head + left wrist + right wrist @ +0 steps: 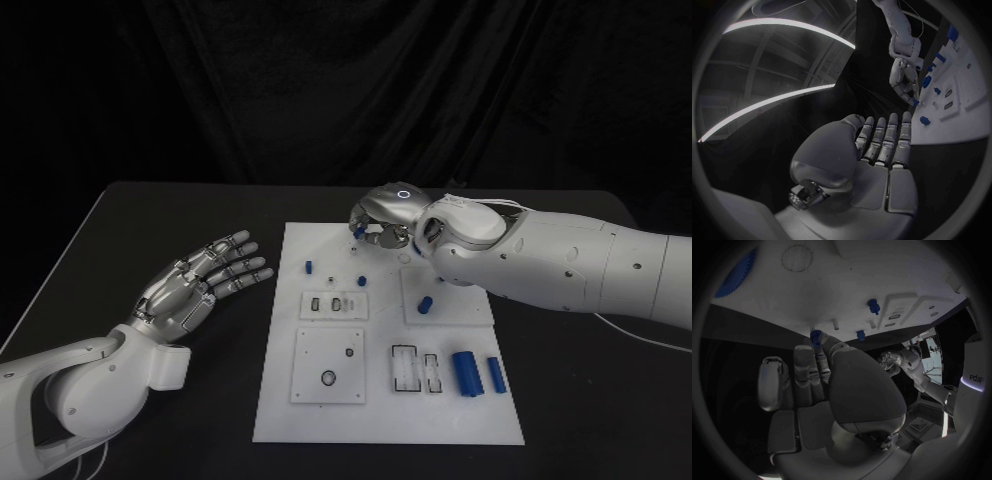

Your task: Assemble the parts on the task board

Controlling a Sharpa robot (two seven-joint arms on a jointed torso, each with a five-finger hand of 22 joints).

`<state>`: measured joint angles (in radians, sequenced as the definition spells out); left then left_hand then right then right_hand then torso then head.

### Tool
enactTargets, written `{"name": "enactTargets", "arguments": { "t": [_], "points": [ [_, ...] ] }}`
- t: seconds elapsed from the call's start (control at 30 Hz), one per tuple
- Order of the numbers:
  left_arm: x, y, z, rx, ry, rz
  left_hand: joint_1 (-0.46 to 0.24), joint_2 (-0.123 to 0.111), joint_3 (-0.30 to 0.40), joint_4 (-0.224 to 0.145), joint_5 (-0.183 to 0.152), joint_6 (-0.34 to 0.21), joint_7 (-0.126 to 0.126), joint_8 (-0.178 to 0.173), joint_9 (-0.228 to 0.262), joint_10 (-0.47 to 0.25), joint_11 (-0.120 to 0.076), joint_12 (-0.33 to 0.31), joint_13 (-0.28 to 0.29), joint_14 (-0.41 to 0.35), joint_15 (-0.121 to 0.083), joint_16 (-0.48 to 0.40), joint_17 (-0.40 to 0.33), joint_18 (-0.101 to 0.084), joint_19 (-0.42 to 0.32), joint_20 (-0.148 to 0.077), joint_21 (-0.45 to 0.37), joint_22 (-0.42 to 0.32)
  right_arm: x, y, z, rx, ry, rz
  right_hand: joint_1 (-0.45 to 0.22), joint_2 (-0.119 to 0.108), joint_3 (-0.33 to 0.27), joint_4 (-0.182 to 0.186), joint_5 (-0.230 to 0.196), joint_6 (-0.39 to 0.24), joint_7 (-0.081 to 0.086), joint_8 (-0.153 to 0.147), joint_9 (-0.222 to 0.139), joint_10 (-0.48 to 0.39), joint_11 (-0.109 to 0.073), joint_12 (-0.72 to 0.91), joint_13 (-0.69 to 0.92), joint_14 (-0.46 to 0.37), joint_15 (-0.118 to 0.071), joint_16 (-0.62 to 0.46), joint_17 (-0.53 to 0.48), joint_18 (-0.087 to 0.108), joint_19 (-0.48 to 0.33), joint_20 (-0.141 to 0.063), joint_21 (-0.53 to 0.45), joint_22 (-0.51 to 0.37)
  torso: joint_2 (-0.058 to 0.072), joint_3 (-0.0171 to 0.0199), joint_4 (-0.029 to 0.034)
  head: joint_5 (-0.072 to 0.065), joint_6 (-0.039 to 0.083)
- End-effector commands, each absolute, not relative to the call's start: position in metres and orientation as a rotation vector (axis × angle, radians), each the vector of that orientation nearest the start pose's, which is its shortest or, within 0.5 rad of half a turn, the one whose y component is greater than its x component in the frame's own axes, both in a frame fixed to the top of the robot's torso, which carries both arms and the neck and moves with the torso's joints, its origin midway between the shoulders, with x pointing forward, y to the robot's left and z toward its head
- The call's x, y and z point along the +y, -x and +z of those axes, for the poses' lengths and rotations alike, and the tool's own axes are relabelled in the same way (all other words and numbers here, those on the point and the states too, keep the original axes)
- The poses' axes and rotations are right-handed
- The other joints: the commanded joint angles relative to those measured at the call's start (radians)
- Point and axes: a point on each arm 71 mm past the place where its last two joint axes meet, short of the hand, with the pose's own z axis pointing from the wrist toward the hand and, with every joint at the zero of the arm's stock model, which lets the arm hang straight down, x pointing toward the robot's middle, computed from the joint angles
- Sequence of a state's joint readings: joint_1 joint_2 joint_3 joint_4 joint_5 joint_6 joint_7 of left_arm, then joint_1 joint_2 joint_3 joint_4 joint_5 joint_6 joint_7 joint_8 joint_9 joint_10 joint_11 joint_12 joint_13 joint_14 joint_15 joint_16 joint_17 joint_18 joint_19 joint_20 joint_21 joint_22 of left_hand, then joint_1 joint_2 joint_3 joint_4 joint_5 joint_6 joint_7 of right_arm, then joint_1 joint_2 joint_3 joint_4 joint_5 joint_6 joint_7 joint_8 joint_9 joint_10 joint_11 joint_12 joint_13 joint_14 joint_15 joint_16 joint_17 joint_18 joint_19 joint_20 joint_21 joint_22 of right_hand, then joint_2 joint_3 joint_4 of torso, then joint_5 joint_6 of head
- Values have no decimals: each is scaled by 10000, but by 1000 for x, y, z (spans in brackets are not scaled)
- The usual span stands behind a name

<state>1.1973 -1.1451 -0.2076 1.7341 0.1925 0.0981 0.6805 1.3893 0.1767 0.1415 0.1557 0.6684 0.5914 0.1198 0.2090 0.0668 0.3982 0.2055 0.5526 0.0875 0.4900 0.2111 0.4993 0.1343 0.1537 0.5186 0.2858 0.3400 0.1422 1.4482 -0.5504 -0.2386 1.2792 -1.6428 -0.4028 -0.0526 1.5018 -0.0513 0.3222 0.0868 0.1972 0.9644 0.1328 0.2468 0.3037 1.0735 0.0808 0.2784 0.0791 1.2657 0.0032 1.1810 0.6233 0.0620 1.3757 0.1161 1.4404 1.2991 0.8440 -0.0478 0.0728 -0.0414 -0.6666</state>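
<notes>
Head view: the white task board (387, 420) lies in the middle of the black bench (130, 230). The right hand (389, 215) hangs over the board's far edge, its fingers (378, 236) curled down and closed round a small blue toothed part (359, 230). In the right wrist view the fingertips (821, 347) pinch that same blue toothed part (816, 336) just off the board's surface, near a small white post.

The left hand (202, 282) is held apart from the board, above the bench beside the board's left edge, palm up, fingers (238, 260) spread and straight, holding nothing. The left wrist view shows the same hand (873, 160) flat and empty, fingers (886, 135) side by side.

On the board, a small blue peg (307, 267) stands near the left edge, and another short blue peg (362, 281) stands toward the middle. A blue cylinder (426, 305) sits near the right side, close under the right arm. At the near right lie a thick blue cylinder (466, 372) and a thinner blue rod (496, 375), side by side, next to two pale slotted holders (418, 370). A raised square plate and a small slotted rectangular one take up the board's left half.
</notes>
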Motion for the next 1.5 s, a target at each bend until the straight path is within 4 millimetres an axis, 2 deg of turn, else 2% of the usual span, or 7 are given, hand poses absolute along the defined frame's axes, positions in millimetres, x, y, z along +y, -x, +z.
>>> {"name": "enactTargets", "arguments": {
  "t": [0.03,0.73,1.0,1.1,1.13,1.27,1.5],
  "points": [
    [282,-410,-193,11786,12172,-20042,-108,2,39,-5,-11,-6,52,26,11,5,40,34,-10,-17,80,56,14,-121,-88,15,9,-9,-116,-537,-134,14304,5592,5188,72,-39,60,-4,22,-70,2,-70,-11,-42,35,-45,-2,-38,53,-68,-28,67,-68,2,-61,-26,-3,-8,-7,2,0],
    [282,-412,-194,11836,12293,-20013,-133,22,121,-14,-11,-9,71,21,10,9,49,32,-13,-18,95,77,15,-140,-93,11,15,-8,-117,-542,-140,14592,5278,4769,70,-81,120,-24,61,-345,53,-457,-50,-462,211,-234,109,-370,198,-285,-376,175,-429,131,-354,-453,-10,-8,14,-32,-26],
    [281,-413,-195,11891,12337,-20035,-146,27,162,-21,-13,-6,82,20,10,11,56,31,-15,-19,105,87,15,-150,-96,11,18,-7,-117,-541,-143,14868,5320,4653,-179,-257,67,133,-111,-1424,-176,-1313,-351,-1513,454,-388,263,-929,379,-601,-939,359,-1036,313,-890,-1177,-8,-7,22,-58,-46],
    [281,-413,-196,11914,12349,-20029,-154,22,179,-25,-18,-18,90,14,8,11,62,29,-16,-20,112,92,15,-156,-99,12,19,-7,-118,-541,-143,14859,5322,4662,-277,-319,-62,172,-279,-2177,-369,-1795,-590,-2284,559,-461,357,-1185,368,-746,-1202,441,-1301,329,-1171,-1512,-13,-13,12,-59,-44],
    [281,-413,-196,11924,12355,-20025,-154,22,179,-25,-18,-18,90,14,8,11,62,29,-16,-20,112,92,15,-156,-99,12,19,-7,-118,-541,-143,14805,5306,4684,-308,-306,-203,161,-371,-2988,-558,-1859,-852,-2794,591,-446,446,-1320,331,-828,-1334,480,-1426,295,-1341,-1687,-14,-14,9,-58,-43],
    [282,-414,-196,11945,12370,-20003,-164,17,198,-30,-23,-32,97,7,6,8,68,27,-17,-24,120,96,15,-163,-102,13,20,-7,-122,-542,-141,14500,5176,4760,-283,-247,-402,107,-401,-4318,-695,-1926,-1338,-3379,617,-260,638,-1466,322,-919,-1481,530,-1558,277,-1571,-1905,-13,-9,7,-59,-27],
    [284,-413,-196,11925,12388,-19967,-172,13,214,-33,-27,-31,103,6,6,7,75,25,-18,-26,126,100,15,-169,-105,13,21,-7,-138,-540,-125,13804,4858,4833,-111,-128,-461,3,-185,-3529,-461,-1709,-1241,-3369,577,279,928,-1593,290,-1100,-1648,587,-1703,246,-1849,-2152,-16,-7,12,-114,83]
  ]
}}
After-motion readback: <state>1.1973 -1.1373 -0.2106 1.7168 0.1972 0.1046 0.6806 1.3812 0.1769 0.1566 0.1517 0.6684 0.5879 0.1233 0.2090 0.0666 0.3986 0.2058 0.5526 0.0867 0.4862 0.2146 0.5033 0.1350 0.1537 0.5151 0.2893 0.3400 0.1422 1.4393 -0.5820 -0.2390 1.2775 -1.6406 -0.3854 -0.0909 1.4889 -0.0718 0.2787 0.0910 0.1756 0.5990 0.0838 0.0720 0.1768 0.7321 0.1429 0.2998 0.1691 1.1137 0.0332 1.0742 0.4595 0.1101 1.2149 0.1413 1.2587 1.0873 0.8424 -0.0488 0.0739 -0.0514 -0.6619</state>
